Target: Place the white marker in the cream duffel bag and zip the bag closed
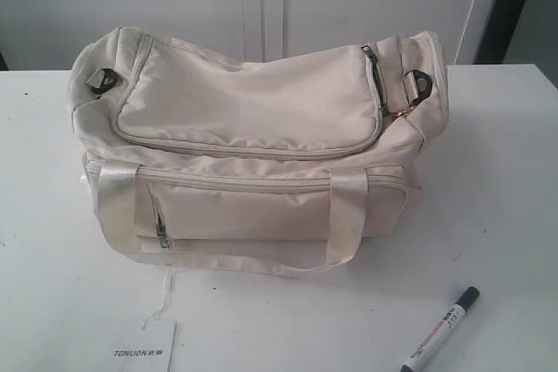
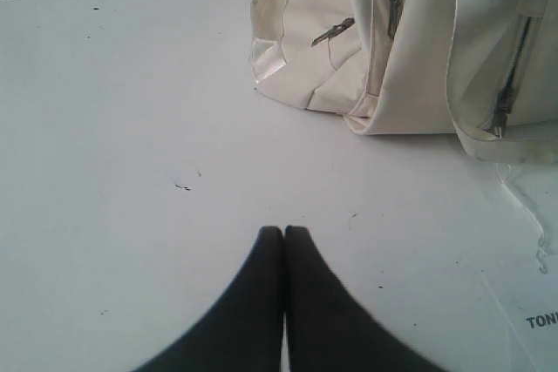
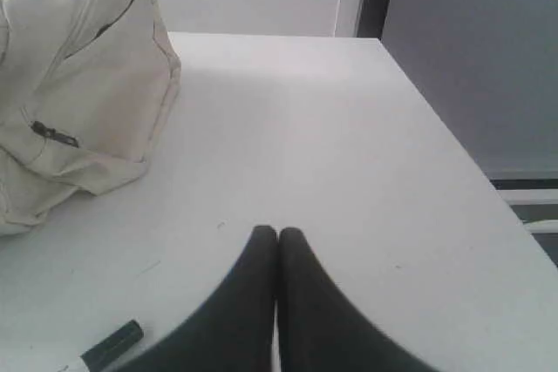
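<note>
cream bag [image 1: 253,128] sits mid-bench, long side to the exterior camera, front pocket and strap handles facing forward. top flap lies flat and its zip looks run fully round, pull resting at the right end by the dark ring. if so, the flap has to be opened before anything goes in.

marker [image 1: 440,330] lies flat on the bench [image 1: 488,215] at the front right, well apart from the bag, black cap pointing away and to the right. nothing touches it. it is on the right arm's side, so that arm is the likely one to pick it.

white card [image 1: 148,350] printed "tonlion" lies front left, by a loose thread from the bag. not part of the task.

left tool [image 2: 284,231]: jaws pressed together, tips touching, nothing held. it hangs over bare bench, with the bag's left end and its zip pulls ahead.

right tool [image 3: 277,233]: jaws also fully together, empty. it hangs over bare bench beside the bag's right end. the marker's black end shows near it in the right wrist view.

judgement: task not begun. both arms look parked clear of the bag, which leaves flap and marker open to approach. soft fabric will likely sag when the zip is pulled, so one arm may need to brace it.
</note>
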